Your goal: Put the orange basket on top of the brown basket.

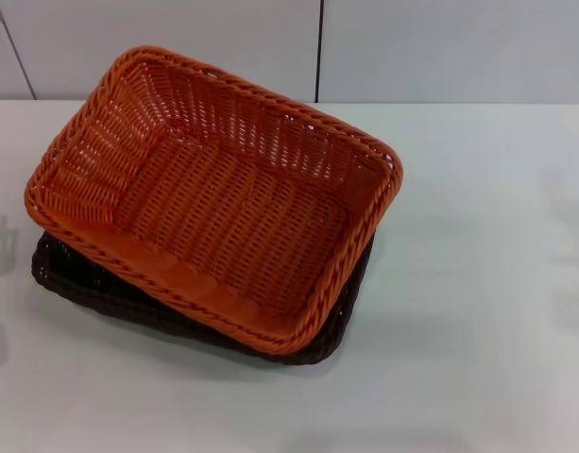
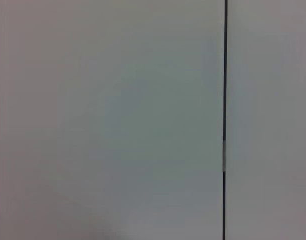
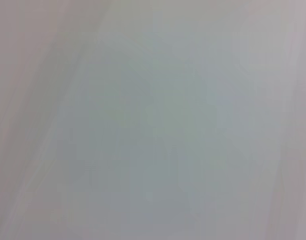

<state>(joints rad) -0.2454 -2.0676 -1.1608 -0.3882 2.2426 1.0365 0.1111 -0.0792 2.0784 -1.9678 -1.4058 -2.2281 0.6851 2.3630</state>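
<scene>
Orange basket (image 1: 213, 198), one only, sits nested on the single brown basket (image 1: 91, 283) toward the back left of the white table (image 1: 478, 283). We judge the stacking done. Neither of our grippers is in view, so their grip state stays unknown.

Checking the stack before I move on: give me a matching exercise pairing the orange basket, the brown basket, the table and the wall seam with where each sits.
Things:
1. orange basket
2. brown basket
3. table
4. wall seam

Places:
A. dark vertical line behind the table
B. on top, skewed, open side up
C. underneath, only its edge showing along the near side and corners
D. white surface bearing both baskets

Pairs: 1-B, 2-C, 3-D, 4-A

Neither gripper shows in the head view.
</scene>
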